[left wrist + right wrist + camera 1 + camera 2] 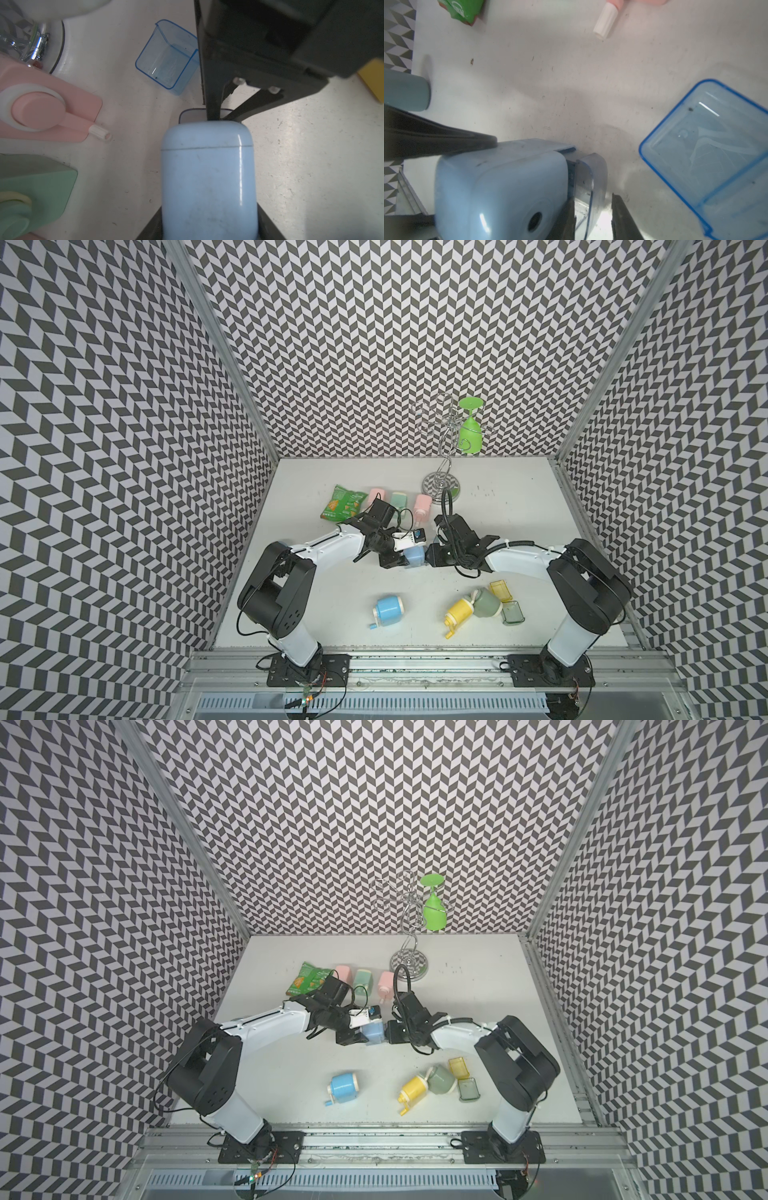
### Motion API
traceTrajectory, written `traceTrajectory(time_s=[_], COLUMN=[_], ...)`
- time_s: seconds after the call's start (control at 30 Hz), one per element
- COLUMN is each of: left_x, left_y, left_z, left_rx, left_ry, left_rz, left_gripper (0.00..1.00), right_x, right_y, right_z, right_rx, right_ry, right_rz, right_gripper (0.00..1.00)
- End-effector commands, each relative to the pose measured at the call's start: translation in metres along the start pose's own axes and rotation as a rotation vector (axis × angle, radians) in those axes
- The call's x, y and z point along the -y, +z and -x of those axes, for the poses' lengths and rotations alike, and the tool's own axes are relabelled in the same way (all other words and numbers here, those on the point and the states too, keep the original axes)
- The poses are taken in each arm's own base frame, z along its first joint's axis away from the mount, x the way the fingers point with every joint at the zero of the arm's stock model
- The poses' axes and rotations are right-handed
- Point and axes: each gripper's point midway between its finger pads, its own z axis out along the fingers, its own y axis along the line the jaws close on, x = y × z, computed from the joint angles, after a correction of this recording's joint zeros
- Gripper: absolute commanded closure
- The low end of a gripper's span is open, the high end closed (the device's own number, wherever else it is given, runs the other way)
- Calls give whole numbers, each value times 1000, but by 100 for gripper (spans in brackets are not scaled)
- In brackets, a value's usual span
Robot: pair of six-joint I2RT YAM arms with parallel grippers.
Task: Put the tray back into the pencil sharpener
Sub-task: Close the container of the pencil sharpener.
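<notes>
Left end effector [405,559] clamps sharpener [415,556] at scuffed white table [519,531], chevron walls [395,344].

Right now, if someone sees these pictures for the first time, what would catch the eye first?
In the middle, the two grippers meet: the left gripper is shut on a light blue pencil sharpener, and the right gripper is at its clear tray, which sticks partly out of it. Behind them, a bright green wine glass hangs upside down on a chrome rack at the back.
</notes>
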Motion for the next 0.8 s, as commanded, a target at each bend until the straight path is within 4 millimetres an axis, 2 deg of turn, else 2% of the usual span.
traceTrajectory(time_s=[0.0, 0.13, 0.27, 0.5, 0.77], left_x=[11, 11, 10, 10, 10], left_y=[7, 7, 7, 7, 8], left_z=[-10, -10, -9, -9, -8], left_rx=[-29, -28, -25, -26, -22], left_ry=[-17, -18, -18, -21, -27], left_rz=[-38, -35, -33, -32, -37], left_gripper=[50, 51, 51, 52, 51], right_x=[-10, 8, 11, 8, -13], right_y=[-27, -27, -16, -2, 7], right_z=[27, 18, 9, 7, 5], right_rx=[128, 111, 75, 48, 27], right_ry=[11, 30, 44, 33, 11], right_rz=[26, -38, -40, -34, 71], right_gripper=[68, 70, 76, 79, 79])
